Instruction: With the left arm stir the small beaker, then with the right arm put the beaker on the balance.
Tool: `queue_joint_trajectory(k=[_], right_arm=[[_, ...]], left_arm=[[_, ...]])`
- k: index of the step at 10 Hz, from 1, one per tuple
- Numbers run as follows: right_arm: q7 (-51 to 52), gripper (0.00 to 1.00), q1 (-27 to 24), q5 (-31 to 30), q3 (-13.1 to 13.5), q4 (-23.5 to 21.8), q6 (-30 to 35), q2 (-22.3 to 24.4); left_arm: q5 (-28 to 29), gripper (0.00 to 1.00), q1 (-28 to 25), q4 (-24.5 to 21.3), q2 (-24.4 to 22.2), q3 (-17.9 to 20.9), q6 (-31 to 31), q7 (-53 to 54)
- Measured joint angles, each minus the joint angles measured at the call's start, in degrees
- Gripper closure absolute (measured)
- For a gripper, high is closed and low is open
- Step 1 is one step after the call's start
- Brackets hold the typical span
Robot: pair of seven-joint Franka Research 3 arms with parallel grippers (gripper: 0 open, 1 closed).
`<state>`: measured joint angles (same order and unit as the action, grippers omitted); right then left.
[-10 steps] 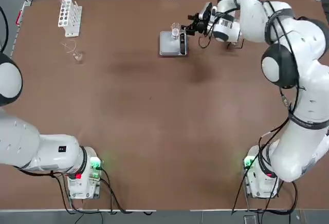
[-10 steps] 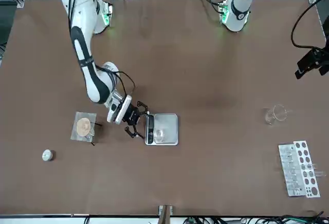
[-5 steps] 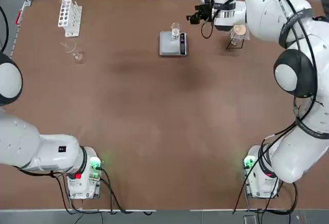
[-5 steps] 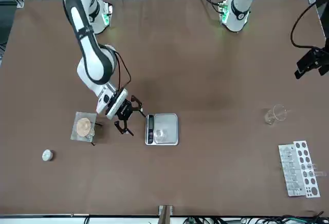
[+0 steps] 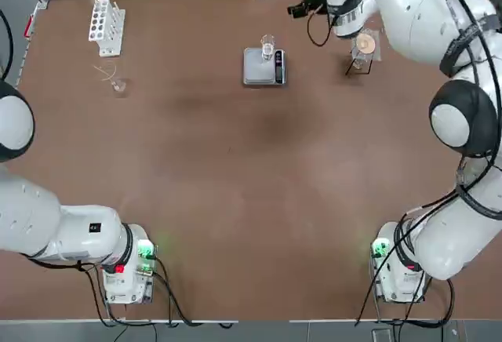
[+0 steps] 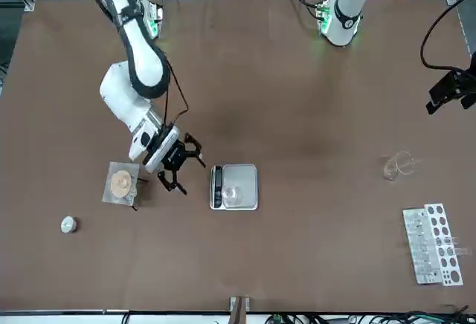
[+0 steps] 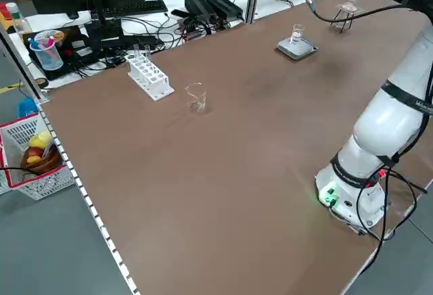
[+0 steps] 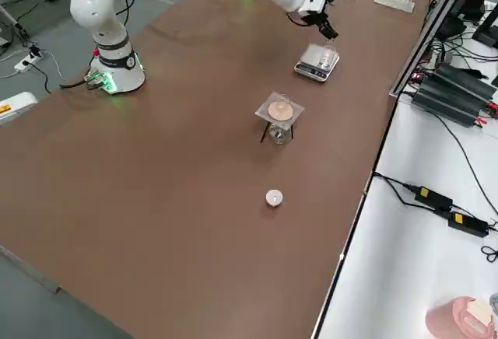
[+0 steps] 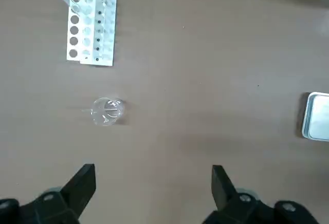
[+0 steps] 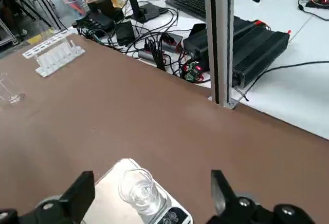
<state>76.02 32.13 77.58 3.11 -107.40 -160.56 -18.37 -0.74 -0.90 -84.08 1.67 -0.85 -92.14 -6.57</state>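
The small beaker [image 5: 268, 46] stands upright on the balance [image 5: 257, 69], near the edge of the silver plate by the black button panel. My right gripper [image 5: 295, 9] is open and empty, raised off the table and apart from the balance, toward the table's far edge. In the right wrist view the small beaker [image 10: 139, 189] sits on the balance [image 10: 114, 175] beyond the spread fingers [image 10: 82, 183]. My left gripper [image 9: 154, 170] is open and empty, high above the table's left side, far from the balance.
A white test-tube rack [image 5: 106, 22] stands at the far left, with a glass piece holding a thin rod [image 5: 116, 83] near it. A small stand with a tan disc [image 5: 362, 48] sits right of the balance. A small white capped bottle [image 6: 68, 224] lies beyond that.
My right gripper has drawn back from the balance toward the far edge and risen, open throughout. The small beaker stays on the plate. The left arm has not moved.
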Motion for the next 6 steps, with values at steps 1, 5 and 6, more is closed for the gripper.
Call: queue_joint_trajectory(k=[1, 5, 6], right_arm=[[-11.06, 0.0, -0.11, -9.39, 0.41, 0.04, 2.19, 0.99], [-41.32, 0.0, -0.33, -30.24, 5.19, 0.48, 16.99, 5.0], [-48.5, 0.0, -0.49, -36.12, 6.25, 1.47, 21.45, 5.67]], left_arm=[[0.0, 0.0, 0.0, 0.0, 0.0, 0.0, 0.0, 0.0], [0.0, 0.0, 0.0, 0.0, 0.0, -0.01, 0.0, 0.0], [0.0, 0.01, 0.0, 0.0, 0.0, -0.01, 0.0, 0.0]])
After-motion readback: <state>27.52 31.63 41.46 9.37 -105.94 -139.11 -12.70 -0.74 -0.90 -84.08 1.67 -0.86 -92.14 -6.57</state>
